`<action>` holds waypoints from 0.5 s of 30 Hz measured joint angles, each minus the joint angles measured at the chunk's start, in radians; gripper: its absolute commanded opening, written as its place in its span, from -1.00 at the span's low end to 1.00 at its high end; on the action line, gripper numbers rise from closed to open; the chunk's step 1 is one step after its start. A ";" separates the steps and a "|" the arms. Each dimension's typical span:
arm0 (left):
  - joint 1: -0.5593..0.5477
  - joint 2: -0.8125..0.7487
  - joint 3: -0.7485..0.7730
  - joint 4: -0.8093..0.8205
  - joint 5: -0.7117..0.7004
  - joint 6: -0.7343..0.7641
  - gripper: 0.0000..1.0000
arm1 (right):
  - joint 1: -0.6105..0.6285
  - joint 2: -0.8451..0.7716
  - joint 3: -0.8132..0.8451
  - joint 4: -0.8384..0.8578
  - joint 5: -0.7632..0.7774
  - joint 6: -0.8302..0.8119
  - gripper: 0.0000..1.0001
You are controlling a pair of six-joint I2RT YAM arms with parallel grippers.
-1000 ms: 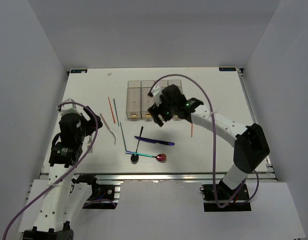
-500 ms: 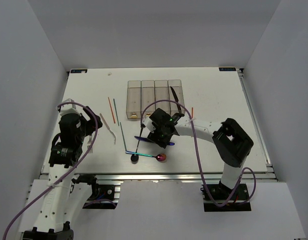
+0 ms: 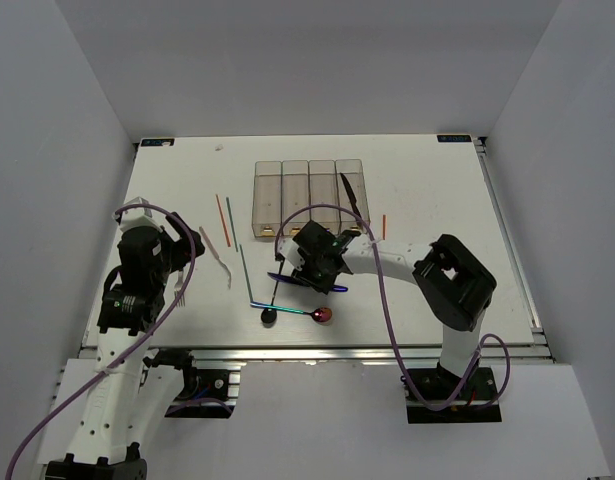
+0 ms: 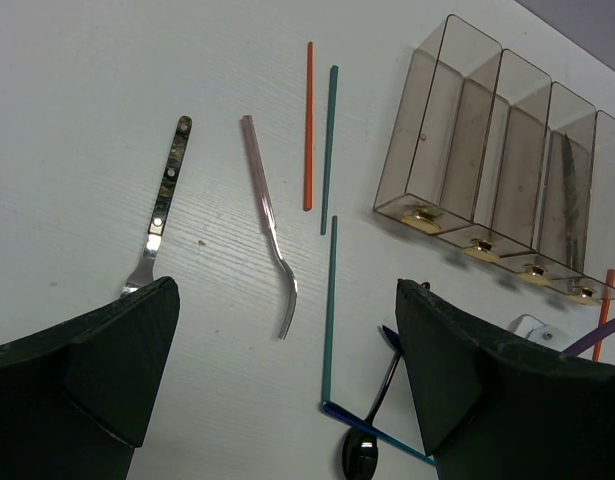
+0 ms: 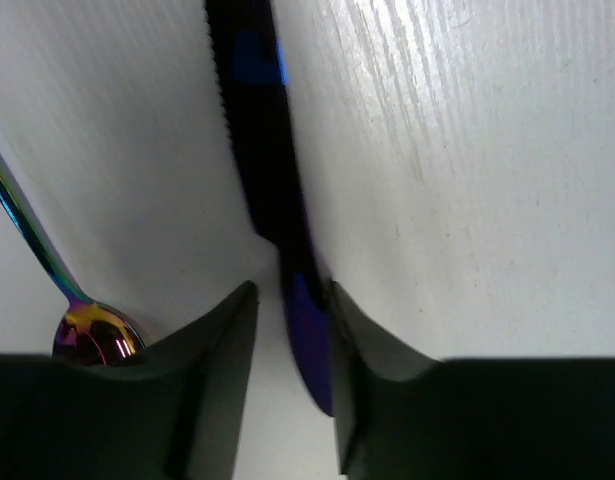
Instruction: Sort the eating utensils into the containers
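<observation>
Between grey walls (image 3: 47,120) — white table (image 3: 437,190)

Probably a robotics lab test cell: plain grey panels (image 3: 77,150) box in a white table (image 3: 437,200) edged by an aluminium rail (image 3: 307,352).

Bare table (image 3: 457,190) far right, right arm (image 3: 397,258) spanning centre, forks (image 3: 219,258) and chopsticks (image 3: 223,218) strewn left.

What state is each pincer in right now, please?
Left pincer: wide open, holding nothing.
Right pincer: partly open, straddling the blue knife, not yet clamped on it.
</observation>
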 measured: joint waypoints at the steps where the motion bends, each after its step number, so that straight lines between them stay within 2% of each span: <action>1: 0.000 0.001 0.000 0.000 0.000 0.000 0.96 | 0.001 0.000 -0.001 0.007 -0.008 -0.003 -0.47; 3: 0.000 0.002 0.000 0.000 0.000 0.000 0.96 | 0.002 0.005 0.000 0.012 -0.021 -0.011 -0.60; 5: 0.000 0.005 0.000 0.000 0.000 0.000 0.96 | 0.002 0.010 0.005 0.011 -0.032 -0.015 -0.64; 8: 0.000 0.006 0.000 0.000 0.000 0.000 0.96 | -0.007 0.029 0.033 -0.005 -0.065 -0.019 -0.84; 9: 0.000 0.006 0.000 0.000 0.000 0.000 0.96 | -0.012 0.035 0.041 -0.008 -0.080 -0.018 -0.99; 15: 0.000 0.003 0.000 0.000 0.000 0.000 0.96 | -0.029 0.037 0.043 -0.004 -0.122 -0.016 -1.00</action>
